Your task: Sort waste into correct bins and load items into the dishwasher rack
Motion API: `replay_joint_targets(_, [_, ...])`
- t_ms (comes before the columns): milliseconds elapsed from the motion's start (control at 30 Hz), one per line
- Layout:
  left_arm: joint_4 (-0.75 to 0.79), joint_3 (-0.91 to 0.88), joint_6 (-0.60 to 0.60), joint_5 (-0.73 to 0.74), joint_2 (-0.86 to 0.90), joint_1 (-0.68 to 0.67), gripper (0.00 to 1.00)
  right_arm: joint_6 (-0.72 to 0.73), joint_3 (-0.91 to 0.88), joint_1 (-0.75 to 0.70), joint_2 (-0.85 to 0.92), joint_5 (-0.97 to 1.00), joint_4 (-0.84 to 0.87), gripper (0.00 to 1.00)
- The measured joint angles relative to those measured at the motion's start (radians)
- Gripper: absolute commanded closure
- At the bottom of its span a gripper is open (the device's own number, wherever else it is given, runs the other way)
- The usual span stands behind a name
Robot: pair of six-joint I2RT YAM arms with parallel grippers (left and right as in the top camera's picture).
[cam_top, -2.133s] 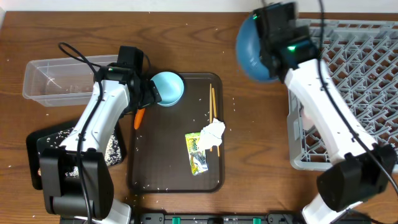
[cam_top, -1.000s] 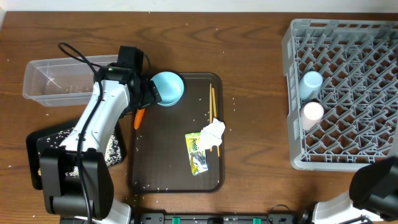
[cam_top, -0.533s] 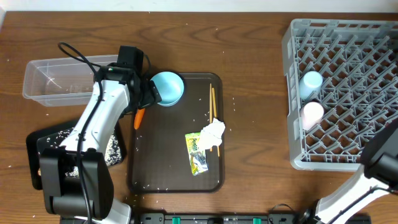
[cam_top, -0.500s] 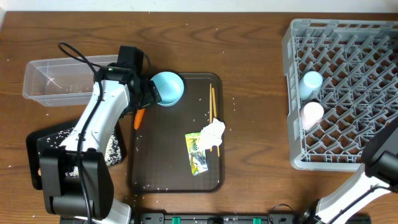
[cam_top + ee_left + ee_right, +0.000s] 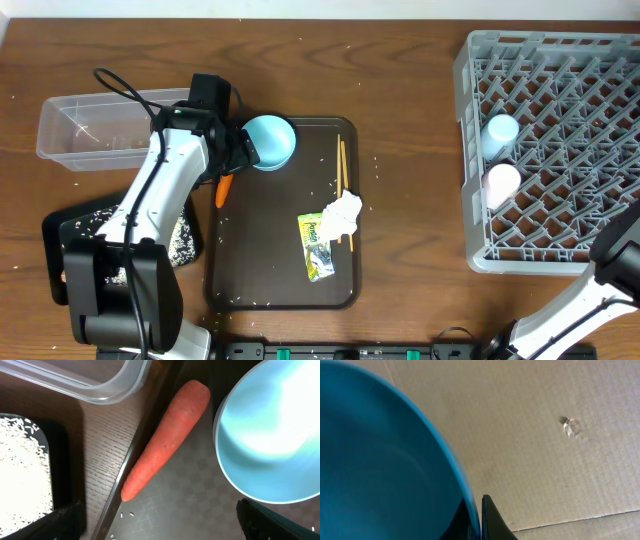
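Observation:
My left gripper (image 5: 160,511) stands open low over the orange carrot (image 5: 167,445), its fingertips (image 5: 70,517) wide on either side of the carrot's thin end. The carrot (image 5: 224,188) lies along the left rim of the brown serving tray, beside the small pale-blue bowl (image 5: 268,140). My right gripper (image 5: 479,519) is shut on the rim of the large blue plate (image 5: 385,460), held off the table; in the overhead view both are out of sight. The grey dishwasher rack (image 5: 470,240) holds a light-blue cup (image 5: 499,133) and a pink cup (image 5: 502,182).
The brown serving tray (image 5: 265,250) carries the chopsticks (image 5: 343,165), a crumpled napkin (image 5: 343,212), a yellow-green wrapper (image 5: 317,246) and scattered rice. A clear tub (image 5: 100,125) and a black tray (image 5: 75,235) with rice lie at the left. The right arm (image 5: 622,262) shows only at the lower right edge.
The right arm has carried the blue plate from above the rack's far-left corner out of the overhead view. The left arm has not moved.

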Motion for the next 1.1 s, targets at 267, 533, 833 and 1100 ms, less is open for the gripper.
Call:
replay_joint_targets(267, [0.0, 0.0, 0.0, 0.0, 0.0, 0.0, 0.02, 0.0, 0.0, -0.002, 0.003, -0.021, 0.006, 0.99])
replay_joint_targets(533, [0.0, 0.0, 0.0, 0.0, 0.0, 0.0, 0.02, 0.0, 0.0, -0.002, 0.004, -0.032, 0.007, 0.99])
replay_joint_targets(833, [0.0, 0.0, 0.0, 0.0, 0.0, 0.0, 0.02, 0.0, 0.0, -0.003, 0.017, -0.039, 0.015, 0.99])
replay_joint_targets(1100, [0.0, 0.0, 0.0, 0.0, 0.0, 0.0, 0.02, 0.003, 0.0, -0.026, 0.034, -0.046, 0.05, 0.99])
